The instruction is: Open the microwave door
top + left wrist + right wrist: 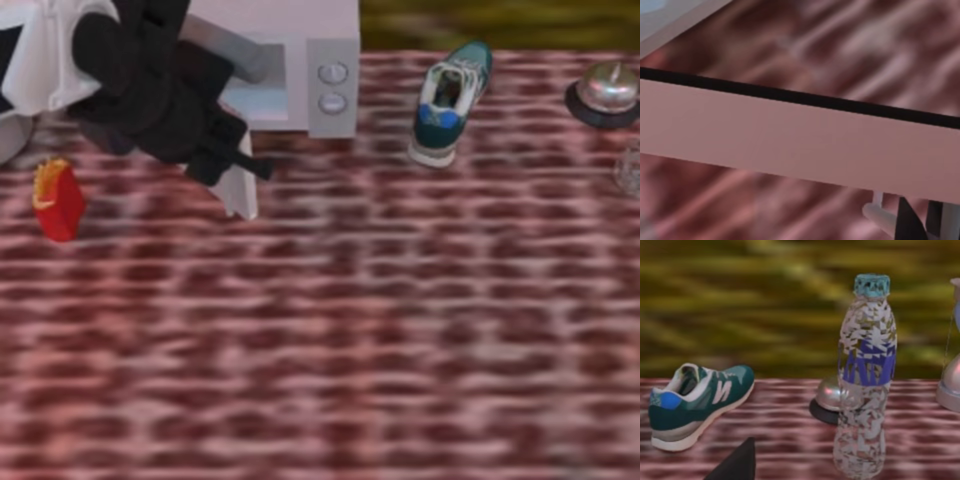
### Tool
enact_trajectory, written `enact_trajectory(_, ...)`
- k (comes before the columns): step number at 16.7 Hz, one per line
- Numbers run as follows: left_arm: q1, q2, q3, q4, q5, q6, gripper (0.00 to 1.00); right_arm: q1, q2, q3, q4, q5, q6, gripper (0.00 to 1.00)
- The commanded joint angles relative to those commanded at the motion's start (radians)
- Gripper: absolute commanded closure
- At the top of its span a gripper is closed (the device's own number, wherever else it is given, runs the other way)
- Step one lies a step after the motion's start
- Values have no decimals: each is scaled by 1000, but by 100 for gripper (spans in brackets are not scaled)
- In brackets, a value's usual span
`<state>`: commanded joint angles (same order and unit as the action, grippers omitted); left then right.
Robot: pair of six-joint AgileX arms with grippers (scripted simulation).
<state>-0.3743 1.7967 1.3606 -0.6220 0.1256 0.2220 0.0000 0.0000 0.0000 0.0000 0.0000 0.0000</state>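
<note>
One arm working | left hand (232, 160) at microwave door (240, 190), grip unclear | microwave (300, 60) open

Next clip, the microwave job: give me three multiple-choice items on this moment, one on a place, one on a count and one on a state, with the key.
1. Where does the teal shoe lie relative to the microwave?
A. on the table, at the top view's right of it
B. on top of it
C. inside it

2. How many round knobs does the control panel carry?
A. one
B. two
C. four

3. How does the microwave door stand?
A. shut flat against the front
B. swung out, cavity exposed
C. detached, lying flat on the table

Key:
1 A: the shoe lies on the table just beyond the knob panel.
2 B: two knobs sit one above the other.
3 B: the pale interior shows and the door juts forward, with the left claw at it. The right arm is outside the top view.
</note>
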Motion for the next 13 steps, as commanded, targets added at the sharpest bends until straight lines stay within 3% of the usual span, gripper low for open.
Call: enact_trajectory(13, 3, -5, -3, 1, 6, 9, 100, 0, 0, 0, 0, 0, 0, 0)
